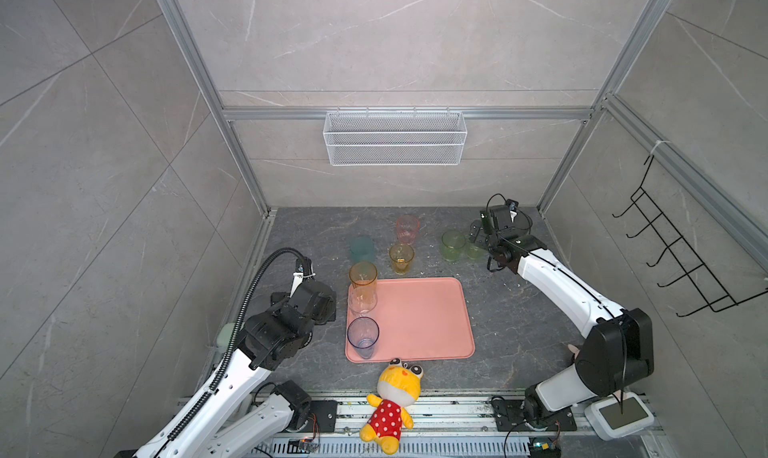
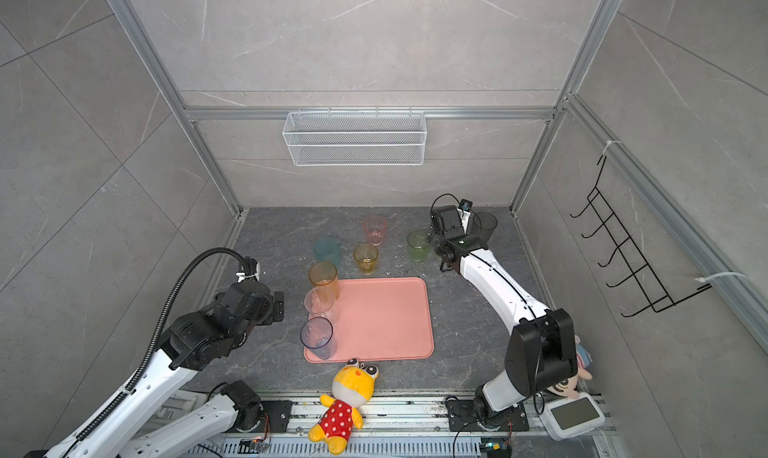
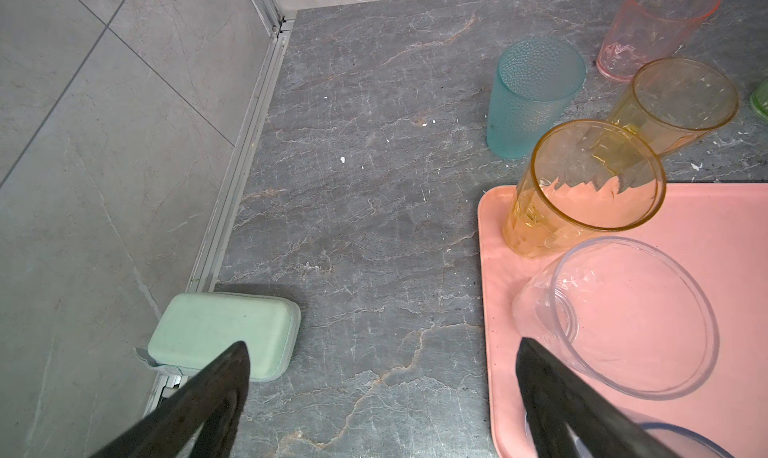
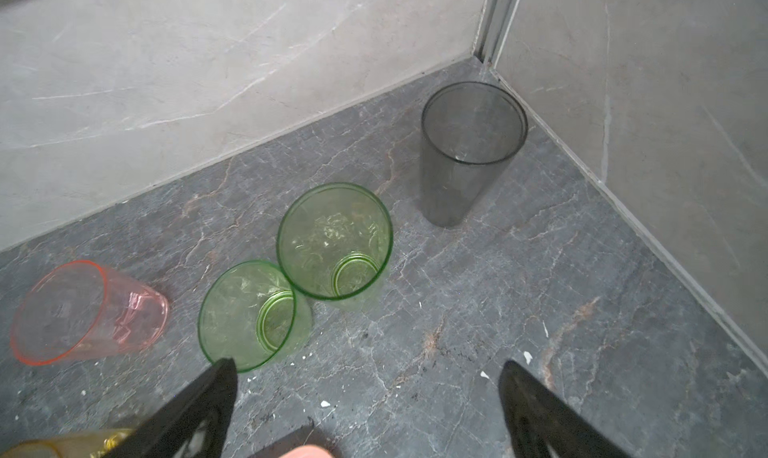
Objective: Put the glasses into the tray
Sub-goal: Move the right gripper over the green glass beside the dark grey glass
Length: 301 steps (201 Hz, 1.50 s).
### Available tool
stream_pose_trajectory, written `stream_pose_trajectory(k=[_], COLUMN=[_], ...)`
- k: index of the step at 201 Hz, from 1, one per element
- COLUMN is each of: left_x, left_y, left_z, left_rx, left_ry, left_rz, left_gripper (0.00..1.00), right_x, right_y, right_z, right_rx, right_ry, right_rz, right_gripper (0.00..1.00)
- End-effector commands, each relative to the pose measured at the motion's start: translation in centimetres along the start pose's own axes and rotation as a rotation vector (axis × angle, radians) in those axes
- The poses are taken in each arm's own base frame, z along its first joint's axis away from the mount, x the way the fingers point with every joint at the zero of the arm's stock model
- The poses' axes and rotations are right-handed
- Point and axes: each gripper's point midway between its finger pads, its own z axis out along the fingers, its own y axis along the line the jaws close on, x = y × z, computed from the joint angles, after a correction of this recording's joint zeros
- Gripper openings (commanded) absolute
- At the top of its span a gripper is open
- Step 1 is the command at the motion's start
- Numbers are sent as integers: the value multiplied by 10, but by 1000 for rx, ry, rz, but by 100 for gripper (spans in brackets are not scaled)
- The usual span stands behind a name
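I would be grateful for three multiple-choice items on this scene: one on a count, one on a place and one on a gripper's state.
1. How many tumblers stand on the salmon-pink tray?
A) one B) three C) six

2. Where is the smoky grey tumbler?
A) mid-tray B) just left of the tray C) in the far right corner

3. The right gripper is:
A) open and empty B) shut on a tumbler C) shut on the tray's rim

Answers:
1 B: the amber tumbler, clear tumbler and blue tumbler stand along its left side.
2 C: it stands off the tray, deep in that corner.
3 A: its jaws stand wide apart with nothing between them.
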Motion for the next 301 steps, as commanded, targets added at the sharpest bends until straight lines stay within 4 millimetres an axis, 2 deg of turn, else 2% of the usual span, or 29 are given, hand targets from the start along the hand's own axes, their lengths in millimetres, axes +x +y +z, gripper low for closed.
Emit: stream_pose_trajectory(k=[1, 142, 212, 301], left_x=[-4, -4, -5, -5], left_y=[-3, -4, -4, -2], left_z=[-1, -4, -5, -5], left_rx=[21, 50, 51, 42], left_ry=[-21, -35, -40, -42], left_rz=[8, -4, -7, -13], left_gripper=[100, 100, 100, 100], right_x=[-13, -15, -9, 1], right_y=[1, -9, -11, -12], right_z=[7, 63, 79, 97], right_rx=[-2, -40, -34, -37], right_ry=[-1, 84, 113, 143], right_rz=[75, 203, 207, 206], right_gripper=[99, 97, 94, 86])
